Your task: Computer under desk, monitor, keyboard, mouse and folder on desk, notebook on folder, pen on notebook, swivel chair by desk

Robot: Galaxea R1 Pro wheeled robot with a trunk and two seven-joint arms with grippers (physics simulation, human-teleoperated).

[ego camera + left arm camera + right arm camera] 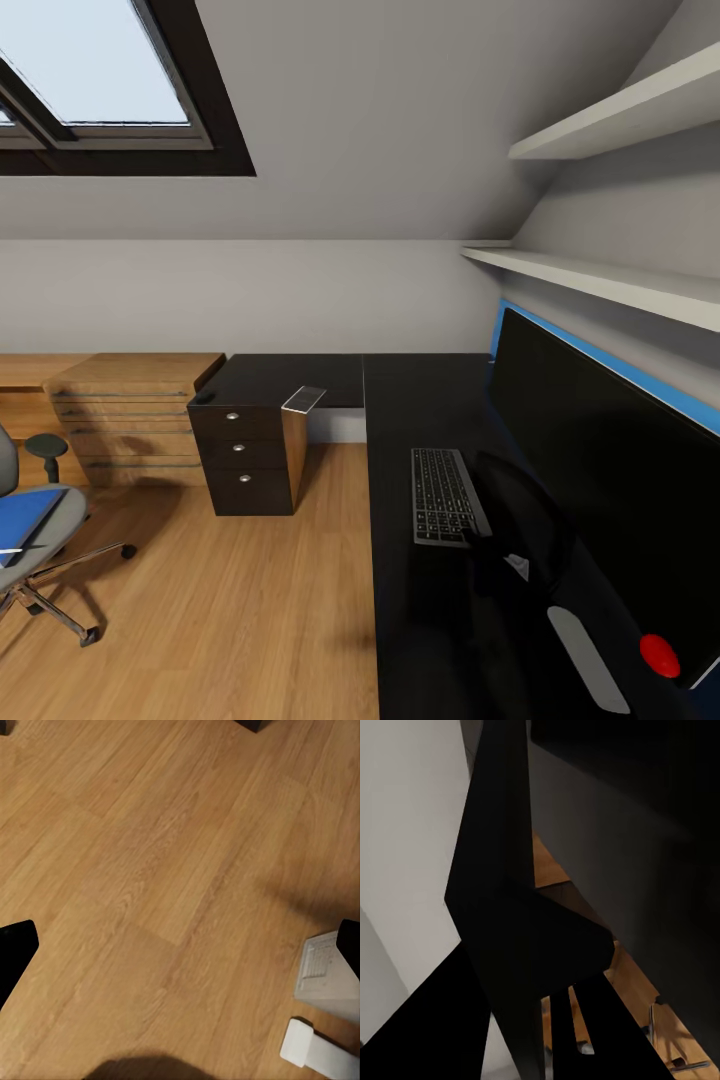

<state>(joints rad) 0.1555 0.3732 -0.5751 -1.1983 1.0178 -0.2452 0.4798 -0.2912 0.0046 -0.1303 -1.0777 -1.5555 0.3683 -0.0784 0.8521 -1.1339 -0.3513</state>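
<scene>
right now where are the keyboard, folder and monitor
keyboard (446,497): head view, middle of the keys
folder (22,518): head view, blue cover on the chair seat
monitor (610,470): head view, black screen face

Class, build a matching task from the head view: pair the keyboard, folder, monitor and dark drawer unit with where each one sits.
Things:
1. keyboard
2. folder
3. monitor
4. dark drawer unit

Places:
A. on the swivel chair seat
B. upright along the desk's wall side
C. flat on the desk, before the monitor
D. on the floor under the desk's far wing

Pairs: 1-C, 2-A, 3-B, 4-D
</scene>
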